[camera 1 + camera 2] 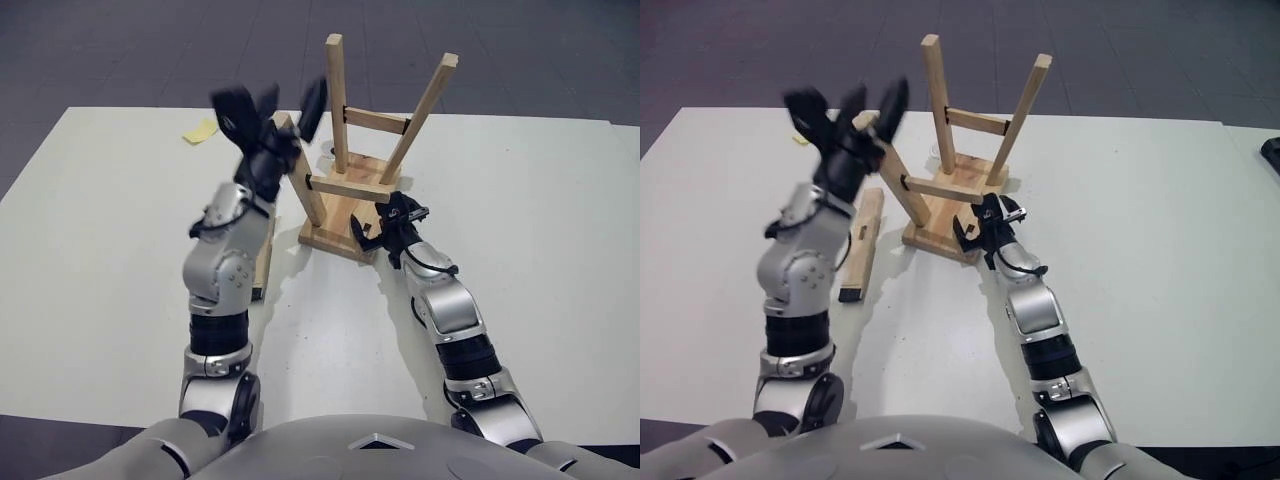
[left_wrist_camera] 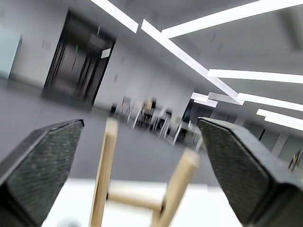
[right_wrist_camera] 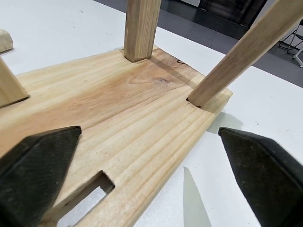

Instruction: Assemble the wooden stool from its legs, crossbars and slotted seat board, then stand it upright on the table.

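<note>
One white table (image 1: 100, 250) | yellow note (image 1: 200, 130) far-left | dark floor (image 1: 150, 50) beyond

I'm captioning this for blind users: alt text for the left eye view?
A partly built wooden stool sits upside down on a table, three legs pointing up from its seat board. The left gripper, jaws open, hovers at the top of the nearest leg; the right gripper, jaws open, is at the board's near edge. A loose leg lies nearby.

One seat board (image 3: 118, 118), three fitted legs (image 1: 338, 100), two crossbars (image 1: 378, 120), one loose wooden piece (image 1: 862, 245) on the desk (image 1: 100, 250), one yellow note (image 1: 201, 130).
</note>
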Tool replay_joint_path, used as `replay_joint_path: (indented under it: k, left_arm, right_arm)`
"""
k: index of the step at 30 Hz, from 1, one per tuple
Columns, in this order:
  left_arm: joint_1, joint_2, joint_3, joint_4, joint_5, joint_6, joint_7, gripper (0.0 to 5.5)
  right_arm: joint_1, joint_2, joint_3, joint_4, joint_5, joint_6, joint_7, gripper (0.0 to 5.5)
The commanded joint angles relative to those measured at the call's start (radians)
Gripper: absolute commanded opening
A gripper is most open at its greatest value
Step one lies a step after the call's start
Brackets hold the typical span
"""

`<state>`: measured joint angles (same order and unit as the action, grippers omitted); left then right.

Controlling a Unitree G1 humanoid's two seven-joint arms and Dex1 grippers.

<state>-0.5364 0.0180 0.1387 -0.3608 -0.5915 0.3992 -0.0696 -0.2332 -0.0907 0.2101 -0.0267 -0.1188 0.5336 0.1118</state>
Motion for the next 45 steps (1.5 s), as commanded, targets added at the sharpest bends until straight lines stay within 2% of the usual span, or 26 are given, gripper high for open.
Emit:
replay_joint_path:
  k: [1, 5, 10, 14, 25, 31, 36, 45]
  left_arm:
    - [-0.023, 0.133, 0.08, -0.021, 0.033, 0.071, 0.034, 5.27]
    - [0.178, 0.261, 0.04, -0.039, 0.148, 0.169, 0.022, 5.37]
    - [0.413, 0.235, -0.023, -0.096, 0.13, 0.385, 0.049, 5.37]
    - [0.431, 0.192, -0.058, -0.123, 0.102, 0.477, 0.051, 5.37]
    - [0.492, 0.327, -0.215, -0.008, 0.326, 0.593, 0.056, 5.37]
    - [0.531, 0.375, -0.28, 0.056, 0.333, 0.638, -0.047, 4.37]
    - [0.546, 0.419, -0.224, 0.138, 0.333, 0.627, -0.112, 3.57]
    - [0.591, 0.514, -0.239, 0.343, 0.386, 0.47, -0.245, 2.32]
  right_arm:
    - [0.044, -0.01, 0.0, -0.006, -0.018, 0.03, -0.009, 5.4]
    - [0.063, -0.019, -0.015, -0.041, -0.026, 0.039, -0.019, 5.4]
    - [0.095, -0.023, -0.034, -0.076, -0.03, 0.053, -0.034, 5.4]
    - [0.125, -0.026, -0.038, -0.092, -0.029, 0.063, -0.039, 5.4]
    - [0.136, -0.016, -0.06, -0.121, -0.017, 0.057, -0.042, 5.4]
    - [0.132, -0.007, -0.066, -0.153, -0.022, 0.014, -0.059, 5.4]
    - [0.128, -0.004, -0.094, -0.193, -0.03, -0.026, -0.098, 5.4]
    - [0.076, 0.009, -0.149, -0.251, -0.026, -0.059, -0.142, 5.4]
